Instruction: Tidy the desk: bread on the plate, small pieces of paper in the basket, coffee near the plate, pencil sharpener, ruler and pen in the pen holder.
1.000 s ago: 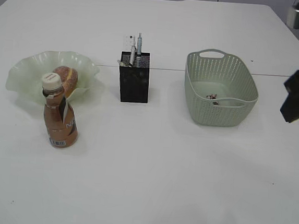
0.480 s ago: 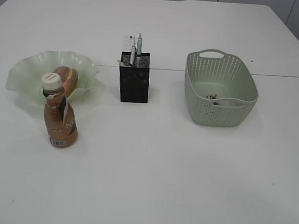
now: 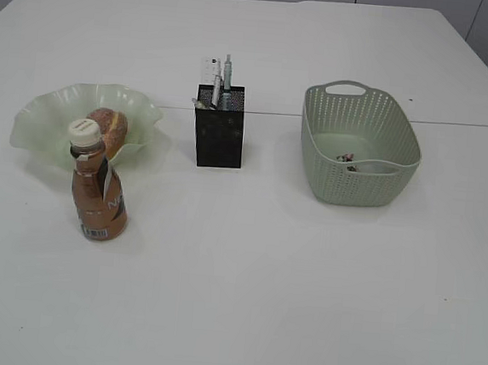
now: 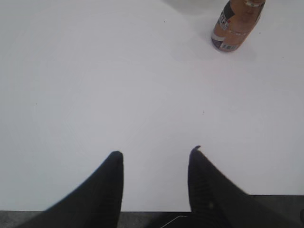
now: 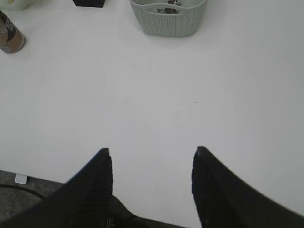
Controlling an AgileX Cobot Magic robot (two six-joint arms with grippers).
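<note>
The right arm has gone from beside the basket (image 3: 360, 146), both sets of jaws wait apart and empty, and the bread (image 3: 107, 128) sits on the plate (image 3: 40, 122) left of the pen holder (image 3: 218, 136), coffee (image 3: 97, 191) close by, so tidying looks done.

The left gripper (image 4: 156, 153) has two black, tapering fingers with finely ribbed inner faces; the right gripper (image 5: 151, 151) looks alike, equally dark and pointed.
</note>
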